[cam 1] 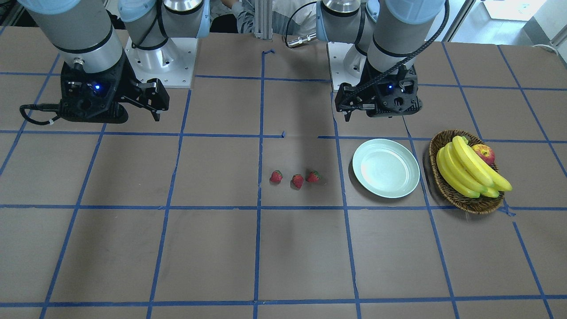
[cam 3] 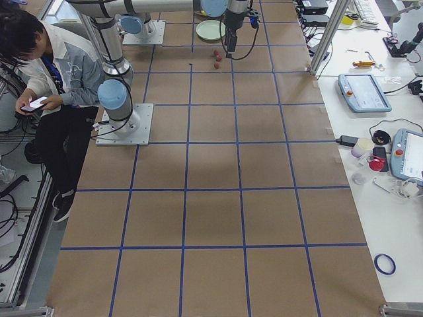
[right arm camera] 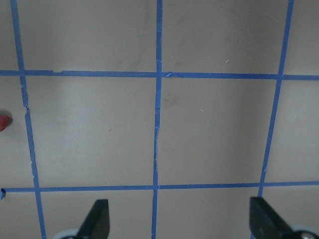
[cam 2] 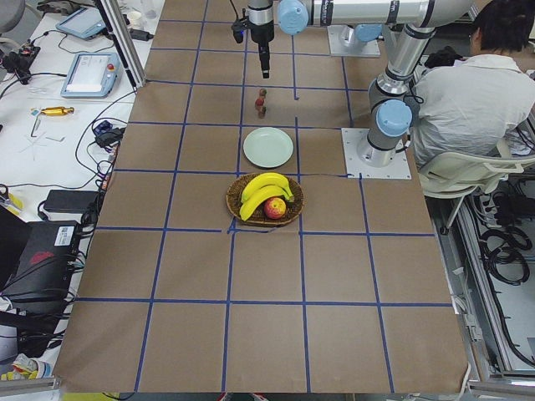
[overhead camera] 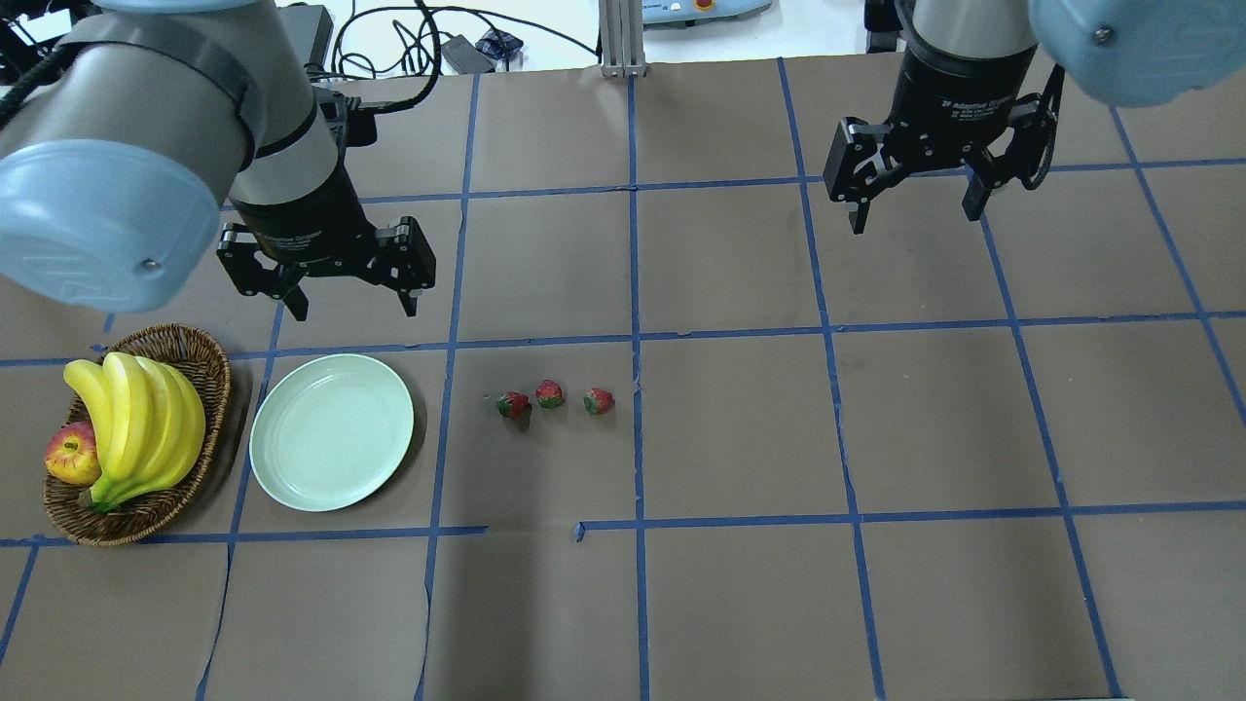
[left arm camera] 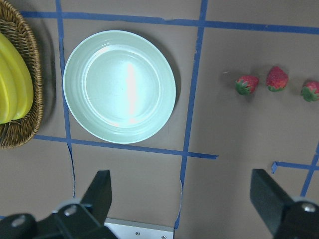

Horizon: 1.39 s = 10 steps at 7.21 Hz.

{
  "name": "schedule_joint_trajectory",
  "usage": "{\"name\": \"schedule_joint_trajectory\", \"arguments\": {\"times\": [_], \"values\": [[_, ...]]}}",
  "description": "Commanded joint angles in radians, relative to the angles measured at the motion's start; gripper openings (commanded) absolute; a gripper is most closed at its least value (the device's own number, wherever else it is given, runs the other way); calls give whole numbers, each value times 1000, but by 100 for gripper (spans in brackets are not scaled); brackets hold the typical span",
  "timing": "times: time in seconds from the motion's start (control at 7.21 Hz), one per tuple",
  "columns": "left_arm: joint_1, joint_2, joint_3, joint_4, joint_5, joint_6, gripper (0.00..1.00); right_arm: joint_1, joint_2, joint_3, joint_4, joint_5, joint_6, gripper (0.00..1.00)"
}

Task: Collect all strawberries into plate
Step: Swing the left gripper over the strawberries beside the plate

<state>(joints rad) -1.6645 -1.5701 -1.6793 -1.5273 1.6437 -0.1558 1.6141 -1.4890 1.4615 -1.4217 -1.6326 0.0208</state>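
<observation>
Three small red strawberries (overhead camera: 513, 404) (overhead camera: 550, 393) (overhead camera: 599, 400) lie in a short row on the brown table near its middle; they also show in the front view (cam 1: 297, 180) and the left wrist view (left arm camera: 277, 78). The pale mint-green plate (overhead camera: 331, 431) is empty, to their left in the overhead view (left arm camera: 119, 86) (cam 1: 386, 168). My left gripper (overhead camera: 353, 310) hangs open and empty above the table just behind the plate. My right gripper (overhead camera: 915, 220) is open and empty, high over the far right. One strawberry's edge (right arm camera: 3, 122) shows in the right wrist view.
A brown wicker basket (overhead camera: 175, 336) with bananas (overhead camera: 136, 419) and an apple (overhead camera: 70, 454) stands left of the plate. Blue tape lines grid the table. A seated person shows behind the robot in the side views.
</observation>
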Motion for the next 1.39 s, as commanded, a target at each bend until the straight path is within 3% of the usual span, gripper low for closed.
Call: {"name": "schedule_joint_trajectory", "arguments": {"times": [0.0, 0.28, 0.42, 0.97, 1.11, 1.25], "values": [[-23, -45, -11, 62, -70, 2, 100, 3, -33, 14, 9, 68, 55, 100], [-21, -126, -119, 248, -73, 15, 100, 10, -31, 57, 1, 70, 64, 100], [-21, -166, -163, 345, -100, 115, 100, 12, -31, 88, -12, 66, 61, 100], [-23, -241, -177, 351, -108, 547, 100, 13, -17, 100, -17, 62, 59, 100], [-23, -261, -186, 357, -126, 594, 100, 13, -16, 123, -37, 59, 64, 100], [-23, -277, -189, 358, -203, 599, 100, 15, -16, 137, -46, 60, 65, 100]]}}
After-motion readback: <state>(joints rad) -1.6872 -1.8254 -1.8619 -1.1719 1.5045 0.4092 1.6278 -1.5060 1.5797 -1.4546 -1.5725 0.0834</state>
